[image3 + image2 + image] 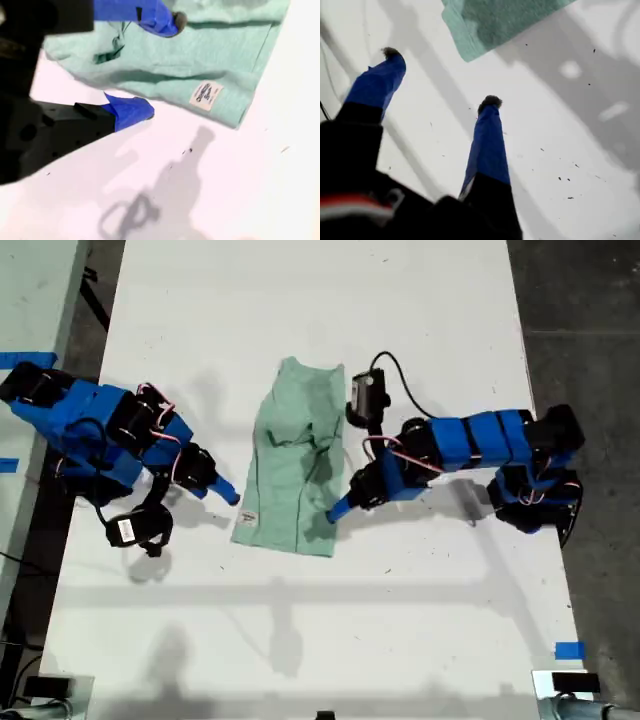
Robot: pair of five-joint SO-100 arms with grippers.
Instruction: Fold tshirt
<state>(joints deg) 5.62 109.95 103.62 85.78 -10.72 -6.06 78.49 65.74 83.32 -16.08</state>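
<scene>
Shirt: the pale green tshirt (295, 460) lies on the middle of the white tabletop (330, 640), between the two arms. It is already folded into a narrow, wrinkled strip that runs from the far side of the exterior view toward the near side.
Label: a small white tag (206, 95) sits on the cloth close to the shirt's near corner, on the exterior view's left.
First gripper: my first gripper (441, 77) belongs to the arm on the exterior view's right. Its blue fingers are spread wide and hold nothing. They hang over bare tabletop, with a hemmed corner of the shirt just ahead of the tips and nothing between them.
Second gripper: my second gripper (161, 66) reaches in from the exterior view's left, and its jaws are parted. One finger (155, 20) is above the cloth and the other (131, 111) is well above the tabletop just beside the shirt's edge, so it hangs over that edge without clamping it.
Around: a black wrist camera (368, 398) with its cable sits just beside the shirt on the exterior view's right. A second black camera (130, 530) hangs near the other arm.
Edges: a strip of blue tape (568, 650) is at the near corner on the exterior view's right, and dark floor (580, 300) lies beyond the tabletop.
</scene>
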